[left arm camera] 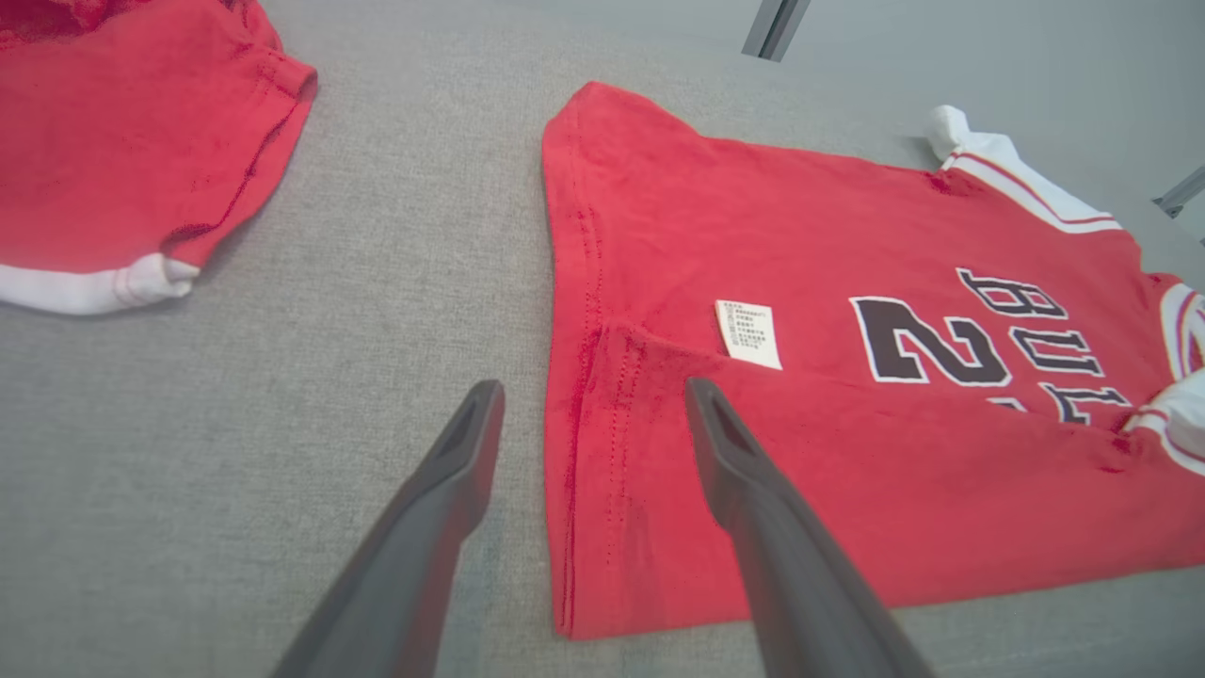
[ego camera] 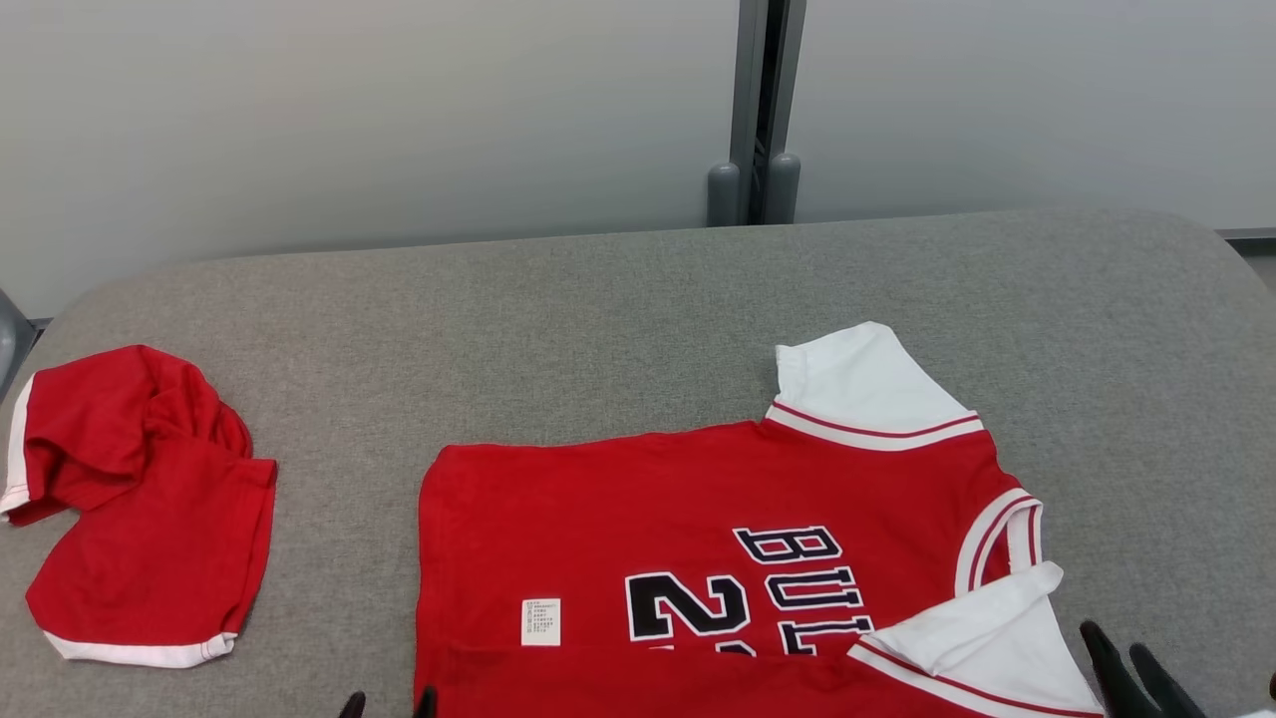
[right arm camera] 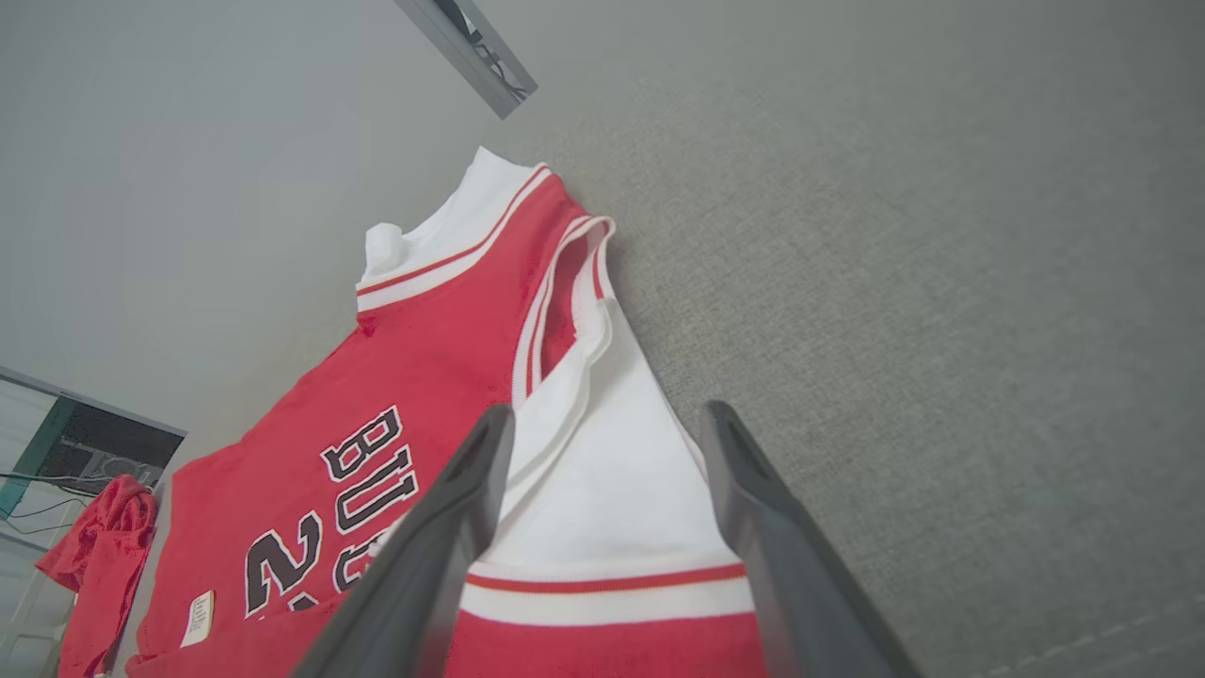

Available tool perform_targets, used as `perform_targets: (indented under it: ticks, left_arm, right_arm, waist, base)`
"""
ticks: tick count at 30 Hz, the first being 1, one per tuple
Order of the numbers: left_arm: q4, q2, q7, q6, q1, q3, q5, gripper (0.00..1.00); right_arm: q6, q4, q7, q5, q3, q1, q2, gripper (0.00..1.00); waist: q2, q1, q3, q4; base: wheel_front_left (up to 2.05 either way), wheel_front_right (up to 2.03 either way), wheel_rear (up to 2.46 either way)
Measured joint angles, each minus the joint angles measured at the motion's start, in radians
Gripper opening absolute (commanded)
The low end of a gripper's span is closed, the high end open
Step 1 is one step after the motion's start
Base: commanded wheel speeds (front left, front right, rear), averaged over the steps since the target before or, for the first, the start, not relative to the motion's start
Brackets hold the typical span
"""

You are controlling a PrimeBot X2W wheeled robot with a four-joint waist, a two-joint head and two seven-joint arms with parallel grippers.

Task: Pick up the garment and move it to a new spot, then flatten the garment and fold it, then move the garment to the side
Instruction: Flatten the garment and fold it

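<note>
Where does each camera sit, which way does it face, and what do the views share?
Head view: on the head, facing forward and down at the table, jersey and shorts; tips of the left fingers and right fingers at the bottom edge.
Left wrist view: on the left wrist, looking along its open fingers at the jersey's hem.
Right wrist view: on the right wrist, looking along its open fingers at the white sleeve.
Shared: all three show the jersey's label.

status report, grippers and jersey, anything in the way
Jaws open on left gripper and right gripper, nothing held. Red jersey flat on table, near edge folded over. Crumpled red shorts at left, apart from jersey.
</note>
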Motion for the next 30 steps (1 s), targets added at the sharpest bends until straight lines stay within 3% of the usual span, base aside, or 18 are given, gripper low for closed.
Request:
perform_targets:
  ticks: [9, 13, 21, 30]
  left_arm:
    - [-0.059, 0.002, -0.093, 0.017, -0.13, 0.06, 0.038, 1.0]
    - [-0.04, -0.033, -0.146, 0.016, -0.191, 0.087, 0.04, 1.0]
    - [0.018, -0.074, -0.191, -0.037, -0.245, 0.161, 0.086, 1.0]
    - [0.106, -0.151, -0.192, -0.107, -0.275, 0.233, 0.191, 1.0]
  right_arm:
    - [0.0, -0.129, -0.075, -0.219, 0.053, -0.17, 0.004, 1.0]
    - [0.0, -0.151, -0.17, -0.343, 0.099, -0.237, -0.007, 1.0]
    - [0.0, -0.102, -0.271, -0.54, 0.134, -0.303, 0.049, 1.0]
    - [0.0, -0.082, -0.291, -0.613, 0.144, -0.325, 0.141, 1.0]
  waist:
    - [0.0, 0.0, 0.029, -0.003]
    - [0.0, 0.0, 0.033, -0.012]
    - [0.0, 0.0, 0.035, -0.029]
    - [0.0, 0.0, 0.062, -0.05]
  base:
    - [0.0, 0.0, 0.0]
    - [0.0, 0.0, 0.0]
    - [0.0, 0.0, 0.0]
    - [0.0, 0.0, 0.0]
